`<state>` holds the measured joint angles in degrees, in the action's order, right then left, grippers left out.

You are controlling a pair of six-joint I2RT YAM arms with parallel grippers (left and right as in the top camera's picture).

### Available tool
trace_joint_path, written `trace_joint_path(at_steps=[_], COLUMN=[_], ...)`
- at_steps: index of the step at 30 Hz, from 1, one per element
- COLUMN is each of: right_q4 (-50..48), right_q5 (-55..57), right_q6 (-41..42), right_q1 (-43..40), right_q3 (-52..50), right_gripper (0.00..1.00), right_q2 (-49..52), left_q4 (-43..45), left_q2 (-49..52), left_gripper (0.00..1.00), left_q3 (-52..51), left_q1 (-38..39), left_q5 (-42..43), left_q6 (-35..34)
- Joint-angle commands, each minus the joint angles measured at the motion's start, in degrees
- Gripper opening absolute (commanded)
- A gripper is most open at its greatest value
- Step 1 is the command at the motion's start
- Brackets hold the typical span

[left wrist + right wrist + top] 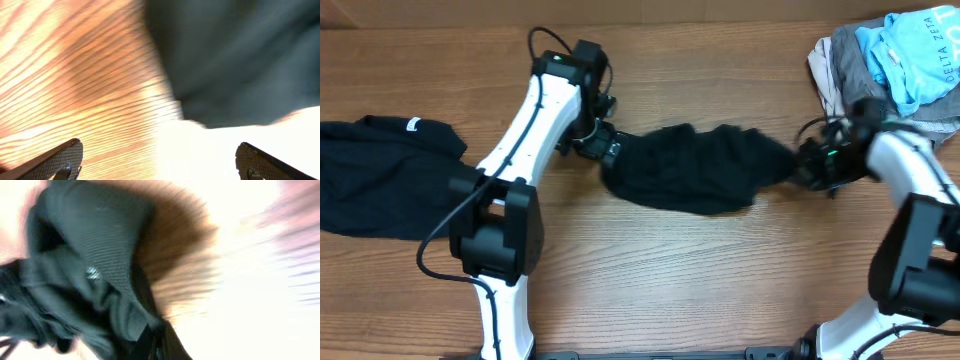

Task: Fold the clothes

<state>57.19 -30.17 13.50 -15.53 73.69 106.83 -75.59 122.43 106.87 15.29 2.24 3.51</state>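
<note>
We see our left gripper [159, 146] spread apart beside the crumpled black T-shirt [690, 168] mid-tabletop [720, 285]; our right gripper [807, 165] is clamped on its right end.

One wooden table [650, 280] carries two black shirts: the left black T-shirt [380, 175] at the left edge and the middle black T-shirt [695, 165] mid-table. One heap in the far right corner holds three garments: one pale-blue printed shirt [920, 50], one grey piece [862, 60] and one beige piece [823, 80]. Two robot arms rise from the near edge, one left arm [535, 115] and one right arm [900, 160].
</note>
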Motion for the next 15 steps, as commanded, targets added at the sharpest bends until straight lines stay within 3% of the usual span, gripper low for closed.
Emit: trace_joint_path(at_steps=[1,8,15], right_q4=[4.85,17.53,23.96], right_q5=[0.09,0.09,0.09], right_q6=[-8.07,-14.19,-16.52], right_q1=[-3.61,-3.5,7.67], right_q3=[7.54,21.2,26.53], right_gripper=[0.04,0.04,0.04], right_q2=[-1.86,-1.88,-1.92], left_q4=[-0.48,-0.66,0.68], left_q2=[-0.31,-0.31,-0.31], left_gripper=[1.0,1.0,1.0], left_q3=[0.98,0.98,0.98], left_q1=[-2.36,-3.87,-3.87], left_q5=[-1.2,-1.2,-1.16], left_q6=[0.5,0.57,0.55])
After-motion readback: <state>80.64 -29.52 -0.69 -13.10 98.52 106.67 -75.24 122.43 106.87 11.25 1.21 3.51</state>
